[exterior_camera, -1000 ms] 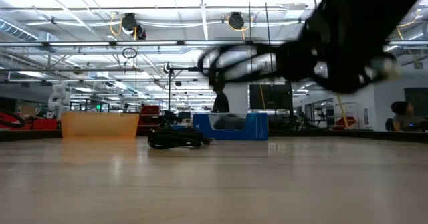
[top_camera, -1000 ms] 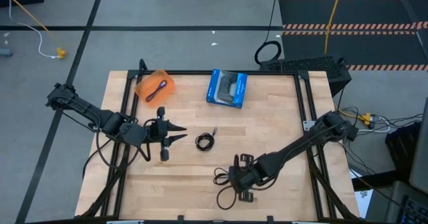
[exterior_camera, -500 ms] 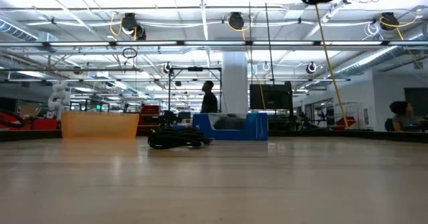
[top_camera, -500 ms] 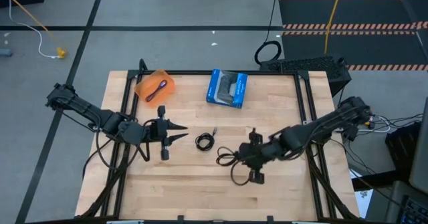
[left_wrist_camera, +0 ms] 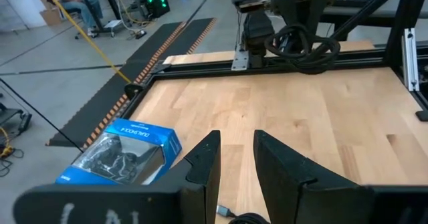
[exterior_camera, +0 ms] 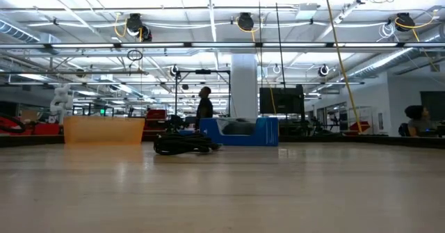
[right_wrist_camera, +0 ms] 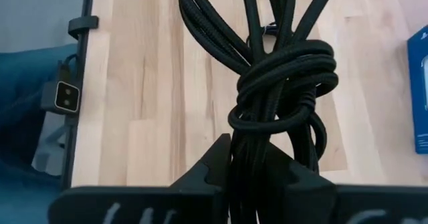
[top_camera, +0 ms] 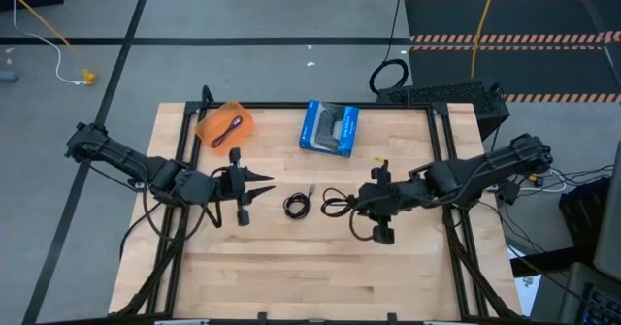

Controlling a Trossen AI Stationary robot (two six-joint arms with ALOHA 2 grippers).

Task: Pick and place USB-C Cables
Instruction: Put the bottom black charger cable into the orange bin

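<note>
Right wrist view: right hand (right_wrist_camera: 257, 158) was clamped on a knotted black USB-C cable (right_wrist_camera: 281, 83), soft, floppy; grip at knot. Left hand (left_wrist_camera: 235, 158) apart near blue box (left_wrist_camera: 124, 154).

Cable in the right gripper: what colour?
Black, braided and knotted; clearest in the right wrist view.

Blue box (right_wrist_camera: 419, 90), perhaps, edge-cropped

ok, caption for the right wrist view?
Right gripper shut on a knotted black USB-C cable above the wooden table.
</note>
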